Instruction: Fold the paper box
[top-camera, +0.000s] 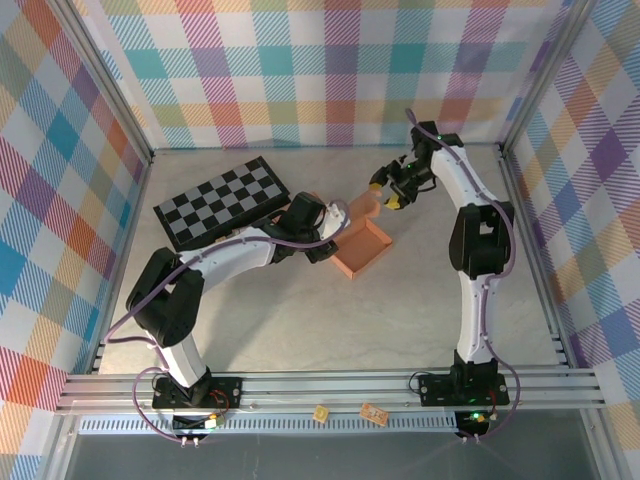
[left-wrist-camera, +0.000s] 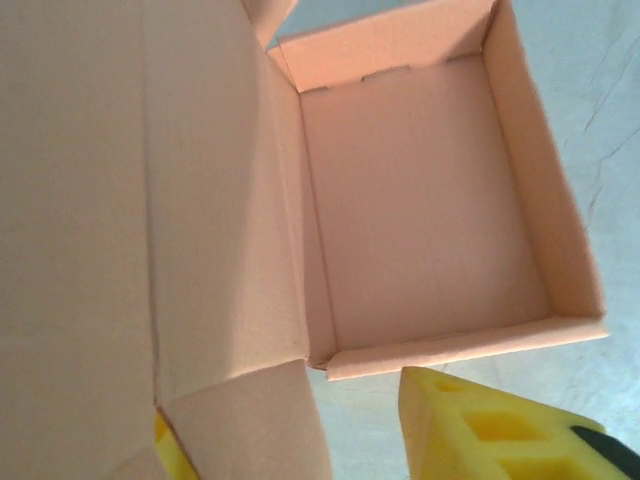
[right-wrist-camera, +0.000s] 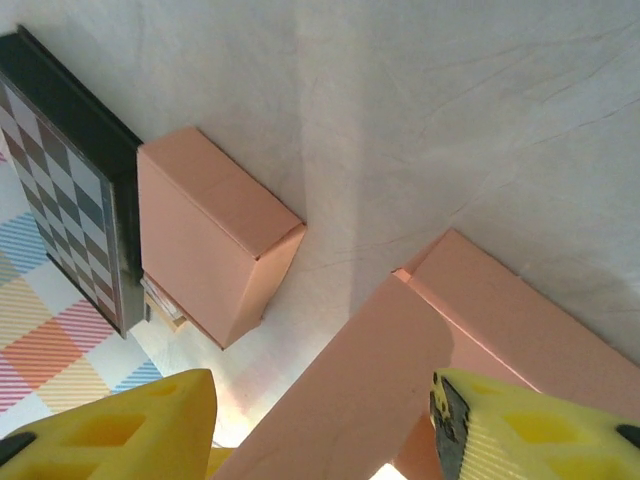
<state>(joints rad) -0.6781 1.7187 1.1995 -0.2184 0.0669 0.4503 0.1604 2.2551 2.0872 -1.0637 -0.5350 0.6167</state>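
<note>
On the table (top-camera: 300, 330), the paper box (top-camera: 365, 250) lies diagonally at mid-table. Its tray is open and its lid flap (right-wrist-camera: 340, 400) stands at the far-left side. Your right arm (top-camera: 470, 240) has its jaws parted astride that flap. Your left arm (top-camera: 220, 262) has its jaws parted just left of the tray.

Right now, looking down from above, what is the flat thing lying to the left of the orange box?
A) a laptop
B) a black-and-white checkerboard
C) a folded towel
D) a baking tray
B: the overhead view shows a checkerboard of black and white squares lying flat, to the left of the orange paper box.
</note>
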